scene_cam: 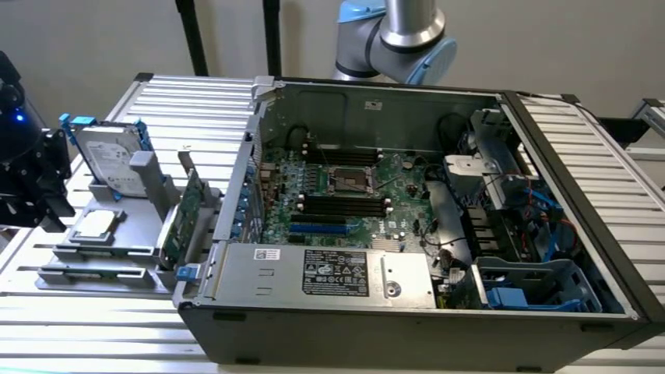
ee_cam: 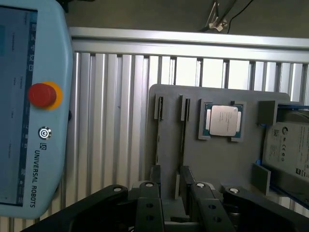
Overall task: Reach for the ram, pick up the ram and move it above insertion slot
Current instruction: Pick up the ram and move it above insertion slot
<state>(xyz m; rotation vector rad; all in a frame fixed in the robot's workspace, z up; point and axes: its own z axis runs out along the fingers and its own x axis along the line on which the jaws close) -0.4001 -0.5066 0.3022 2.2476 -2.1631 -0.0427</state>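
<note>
The grey parts holder lies below my gripper, whose black fingers stand apart with nothing gripped. A thin dark strip, which I take to be the ram, stands edge-on in one of the holder's two long slots and runs in between the fingertips. In the exterior view the gripper hangs at the far left, above the holder's low rails. The black memory slots lie on the motherboard inside the open computer case.
On the holder sit a processor chip, a hard drive and an upright green expansion card. A teach pendant with a red stop button lies beside the holder on the ribbed aluminium table. The case wall rises between holder and motherboard.
</note>
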